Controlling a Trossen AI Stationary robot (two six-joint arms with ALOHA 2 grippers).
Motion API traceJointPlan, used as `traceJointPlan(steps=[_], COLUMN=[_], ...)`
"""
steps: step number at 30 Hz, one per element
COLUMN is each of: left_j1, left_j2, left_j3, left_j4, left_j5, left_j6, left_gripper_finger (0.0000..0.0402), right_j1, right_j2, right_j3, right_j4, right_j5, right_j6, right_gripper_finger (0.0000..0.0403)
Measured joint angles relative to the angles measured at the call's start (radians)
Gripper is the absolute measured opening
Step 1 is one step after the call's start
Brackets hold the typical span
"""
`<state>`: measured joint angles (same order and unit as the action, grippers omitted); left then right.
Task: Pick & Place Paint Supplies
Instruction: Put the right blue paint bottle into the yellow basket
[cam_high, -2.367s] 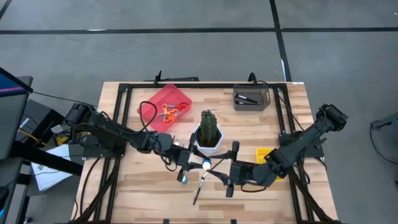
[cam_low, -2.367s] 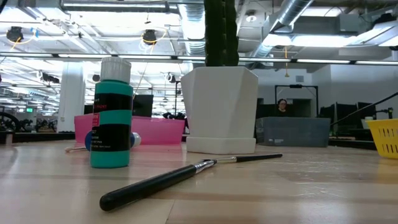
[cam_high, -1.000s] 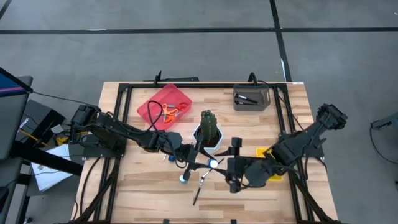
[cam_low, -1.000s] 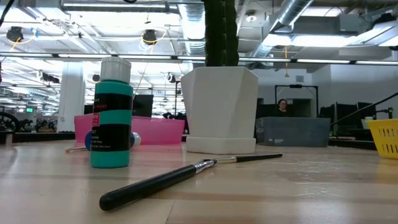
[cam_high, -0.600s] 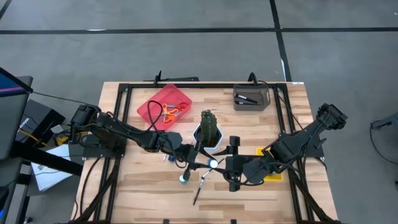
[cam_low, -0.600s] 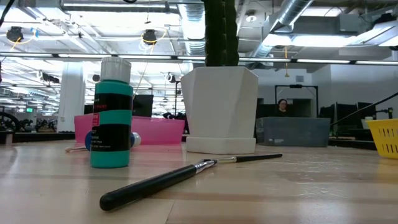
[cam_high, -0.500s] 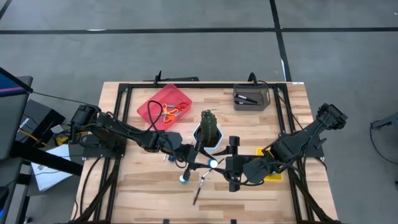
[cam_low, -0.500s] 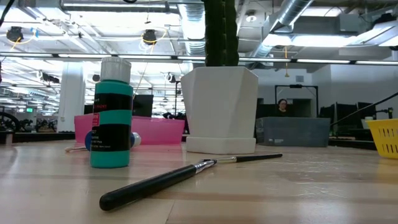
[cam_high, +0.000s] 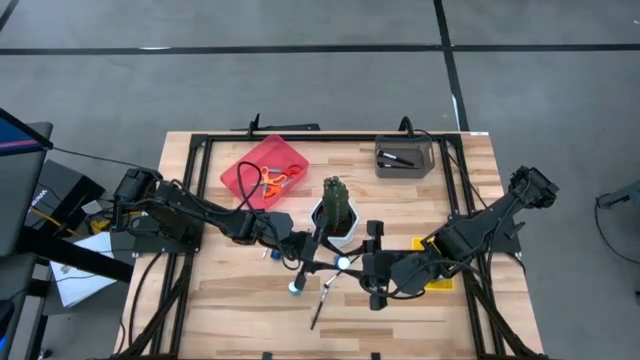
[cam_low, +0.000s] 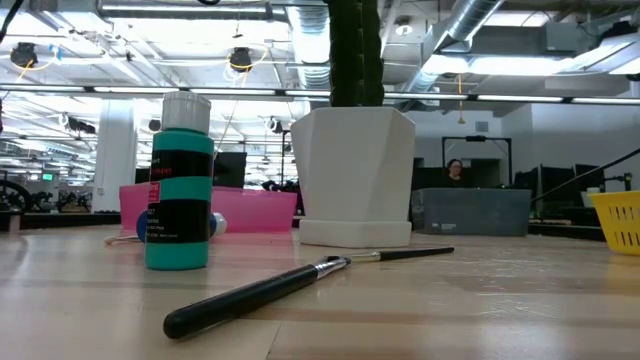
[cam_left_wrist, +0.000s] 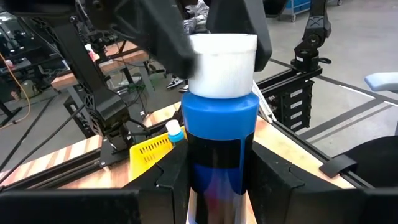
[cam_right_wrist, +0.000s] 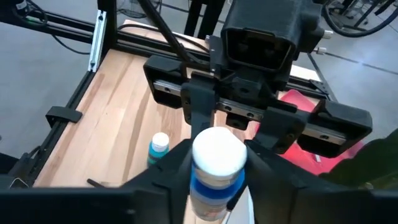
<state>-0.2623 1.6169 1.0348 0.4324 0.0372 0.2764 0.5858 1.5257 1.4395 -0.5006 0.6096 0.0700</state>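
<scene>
Paint bottle (cam_left_wrist: 221, 143), blue with a white cap (cam_right_wrist: 217, 151), is held upright in the air between both grippers just in front of the cactus pot (cam_high: 335, 228) near the middle of the desk (cam_high: 230, 300). The left gripper (cam_high: 322, 264) has its jaws closed on the bottle's body. The right gripper (cam_high: 366, 266) meets it from the opposite side, its jaws around the cap; whether they press it I cannot tell. A 2nd bottle (cam_low: 180, 182), teal with a white cap, stands on the desk nearby, and a paintbrush (cam_low: 300, 280) lies flat in front of the pot. Orange-handled scissors (cam_high: 272, 180) lie in the red tray (cam_high: 245, 170) at the back. A yellow basket (cam_high: 425, 250) sits beside the right arm.
</scene>
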Motion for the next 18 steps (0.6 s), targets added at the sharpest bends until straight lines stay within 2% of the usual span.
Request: traceJointPlan(steps=[3, 9, 15, 18], left_j1=[0.0, 0.0, -0.003, -0.004], left_j2=[0.0, 0.0, -0.009, -0.02], left_j3=[0.0, 0.0, -0.001, -0.001], left_j4=[0.0, 0.004, -0.006, -0.017], left_j5=[0.001, -0.001, -0.092, -0.1], left_j6=[0.003, 0.005, 0.007, 0.009], left_gripper_finger=[0.0117, 0.0124, 0.0168, 0.0194], right_j1=[0.0, 0.0, 0.002, 0.006], right_j2=[0.0, 0.0, 0.0, 0.0], right_j3=[0.0, 0.0, -0.001, -0.001], right_j4=[0.0, 0.013, 0.014, 0.02], right_j5=[-0.001, -0.005, -0.003, -0.001], right_j6=[-0.004, -0.018, -0.023, -0.027], right_gripper_finger=[0.0102, 0.0103, 0.0103, 0.0103])
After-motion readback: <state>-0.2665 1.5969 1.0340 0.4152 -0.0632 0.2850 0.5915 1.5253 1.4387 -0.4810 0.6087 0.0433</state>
